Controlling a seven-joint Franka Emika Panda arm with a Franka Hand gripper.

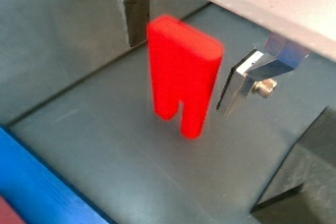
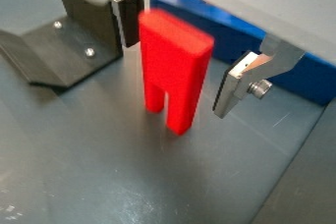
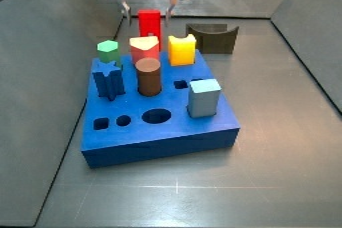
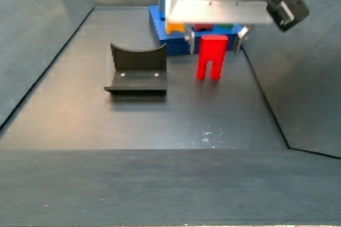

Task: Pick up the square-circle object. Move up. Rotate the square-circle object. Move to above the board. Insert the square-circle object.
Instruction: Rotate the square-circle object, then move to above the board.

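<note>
Wrist view, swept left to right: caught the dark L-shaped bracket fixture point(image 2: 59, 33) first, then one flat silver finger point(image 2: 128, 17), then the bright red, tall, square-sided square-circle object point(image 2: 175, 61), then the opposite finger, and behind it all a strip of the thick blue slotted board point(image 2: 223, 24).

Found the two-finger gripper point(image 2: 178, 71) lowered around the red block, jaws spread wide. Saw one pad just beside the block's upper corner and a clear gap at the other. Nothing clamped, by the look of it.

Placed the block on the grey floor point(image 2: 118, 159), apart from the board and to the right of the fixture in a side view point(image 4: 210, 57).

Judged the task barely begun: approach made, grasp not yet closed. Left to do: squeeze, lift, rotate, carry over the board point(image 3: 160, 132), insert.

Read the block as upright, long axis vertical. Noted a notched end pointing down, splitting it into two short legs on the floor, and a plain flat end pointing up between the fingers.
</note>
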